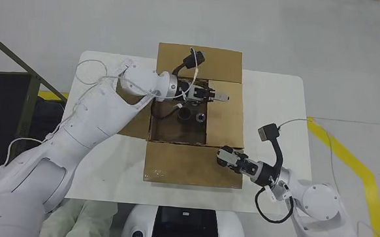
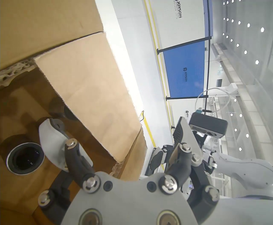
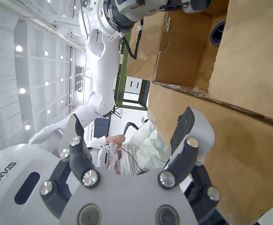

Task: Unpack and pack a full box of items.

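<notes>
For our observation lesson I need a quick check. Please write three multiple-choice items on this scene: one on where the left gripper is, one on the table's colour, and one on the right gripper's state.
1. Where is the left gripper?
A. over the open box
B. resting on the floor
C. far off to one side of the box

2. What colour is the table?
A. green
B. white
C. black

3. What state is the right gripper in?
A. shut on a flap
B. shut on a cylinder
C. open

Answers:
1. A: the top view shows it above the box's opening.
2. B: the tabletop around the box is white.
3. C: its own wrist view shows the jaws standing wide apart.
</notes>
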`<state>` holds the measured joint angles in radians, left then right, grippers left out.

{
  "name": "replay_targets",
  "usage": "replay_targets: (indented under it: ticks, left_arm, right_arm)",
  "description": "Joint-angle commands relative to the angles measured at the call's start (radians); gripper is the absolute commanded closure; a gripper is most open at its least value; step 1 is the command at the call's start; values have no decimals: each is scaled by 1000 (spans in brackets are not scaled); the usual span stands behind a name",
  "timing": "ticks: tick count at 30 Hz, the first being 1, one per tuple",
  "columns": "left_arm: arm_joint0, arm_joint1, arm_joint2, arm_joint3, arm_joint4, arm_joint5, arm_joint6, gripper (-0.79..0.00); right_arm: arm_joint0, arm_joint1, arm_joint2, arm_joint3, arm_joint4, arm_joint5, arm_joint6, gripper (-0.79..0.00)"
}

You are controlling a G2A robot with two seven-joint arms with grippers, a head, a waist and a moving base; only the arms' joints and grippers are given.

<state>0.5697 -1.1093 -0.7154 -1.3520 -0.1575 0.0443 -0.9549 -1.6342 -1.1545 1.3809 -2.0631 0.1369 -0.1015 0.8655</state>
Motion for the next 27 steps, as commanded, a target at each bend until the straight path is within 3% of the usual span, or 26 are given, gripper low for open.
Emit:
replay_targets:
  ticks: [1, 17, 27]
  left_arm:
    - [4, -6, 9, 14, 17, 0, 22, -785]
    - [12, -55, 2, 115, -72, -147, 115, -785]
    - [39, -51, -66, 68, -124, -202, 82, -785]
  right_arm:
    - [-1, 1, -2, 0, 0, 2, -5, -785]
    - [10, 7, -57, 5, 17, 52, -29, -785]
    - [38, 8, -94, 29, 54, 87, -29, -785]
